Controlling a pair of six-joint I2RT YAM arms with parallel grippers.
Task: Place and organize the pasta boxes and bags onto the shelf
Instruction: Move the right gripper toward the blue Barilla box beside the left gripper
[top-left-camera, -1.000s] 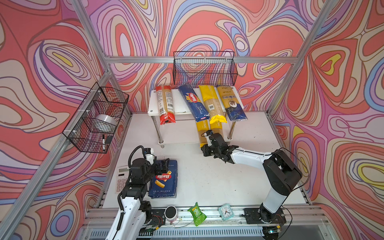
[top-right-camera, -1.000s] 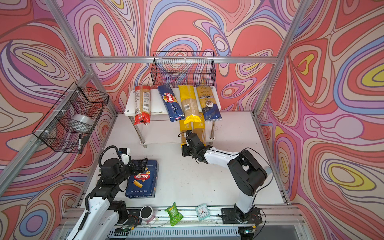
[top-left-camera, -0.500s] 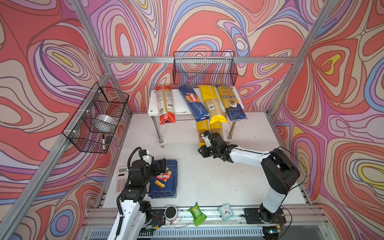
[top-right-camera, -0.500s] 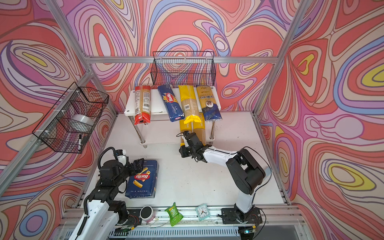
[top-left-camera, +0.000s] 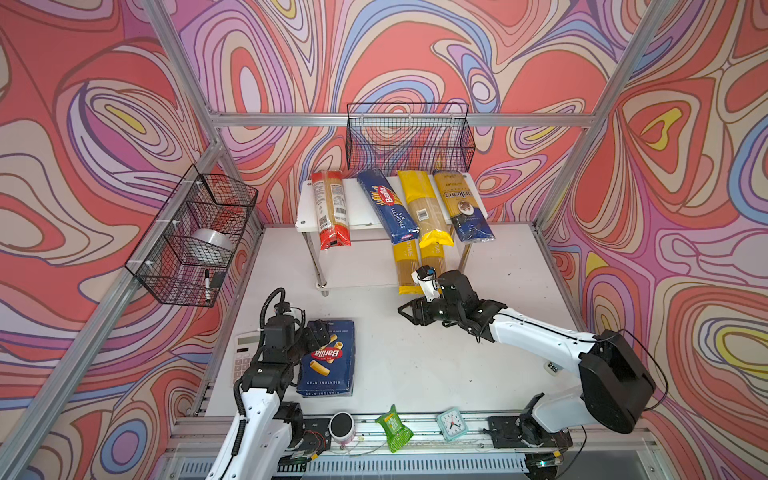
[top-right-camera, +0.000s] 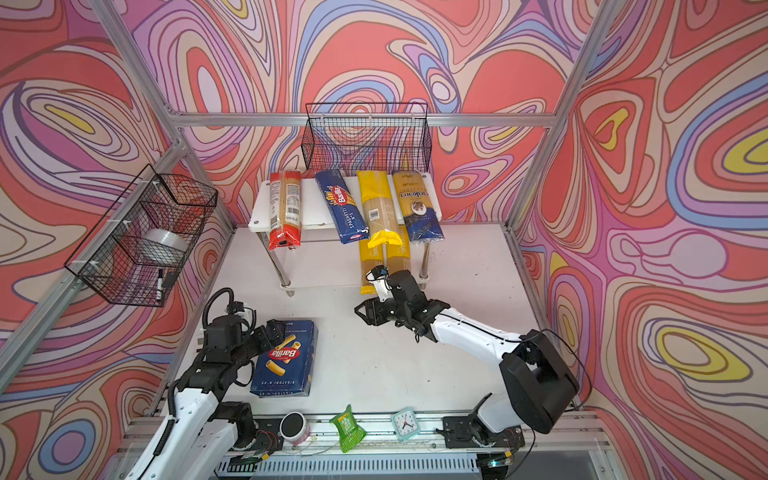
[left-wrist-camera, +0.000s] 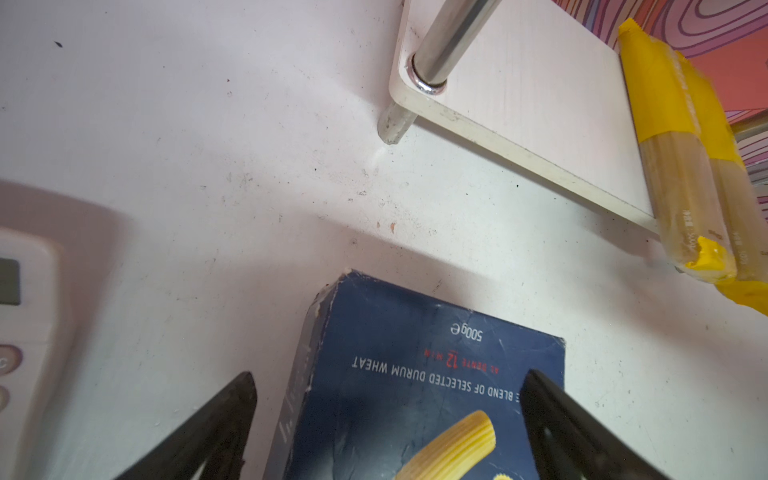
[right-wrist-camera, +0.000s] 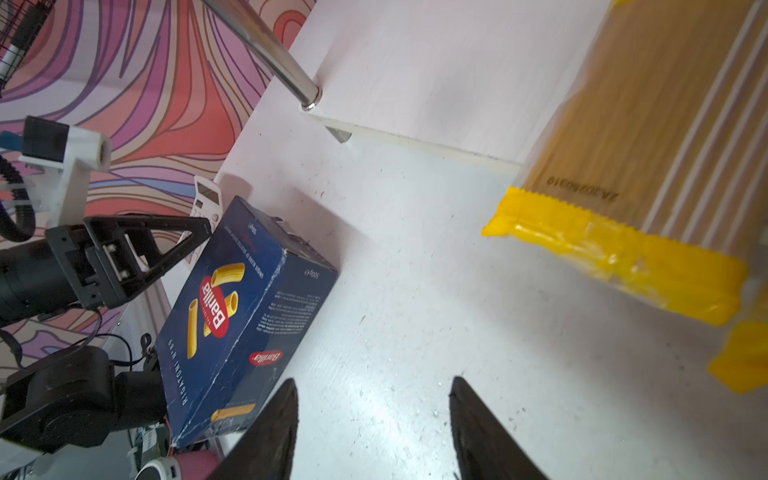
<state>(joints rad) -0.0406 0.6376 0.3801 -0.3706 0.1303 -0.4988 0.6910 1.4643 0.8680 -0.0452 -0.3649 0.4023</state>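
The wide Barilla rigatoni box (top-left-camera: 328, 359) (top-right-camera: 284, 359) (left-wrist-camera: 415, 324) lies flat on the table, front left. My left gripper (top-left-camera: 318, 332) (left-wrist-camera: 388, 376) is open over its far end, with one finger beyond the box's side edge. On top of the white shelf (top-left-camera: 307, 208) lie a red bag (top-left-camera: 330, 210), the narrow spaghetti box (top-left-camera: 386, 205), a yellow bag (top-left-camera: 424, 208) and a gold-and-blue bag (top-left-camera: 463, 205). Two yellow bags (top-left-camera: 405, 266) (right-wrist-camera: 623, 166) lie on the lower tier and stick out over its front edge. My right gripper (top-left-camera: 409, 311) (right-wrist-camera: 374, 382) is open and empty, over the table in front of them.
A black mesh basket (top-left-camera: 409, 137) hangs behind the shelf. Another basket (top-left-camera: 191, 241) on the left wall holds a tape roll and a marker. A calculator (top-left-camera: 245, 357) lies left of the rigatoni box. A speaker (top-left-camera: 341, 426), a green packet (top-left-camera: 392, 428) and a clock (top-left-camera: 451, 424) sit on the front rail.
My right gripper has opened, let go of the yellow bag on the lower tier and drawn back from the shelf toward the front left. The left arm has barely moved.
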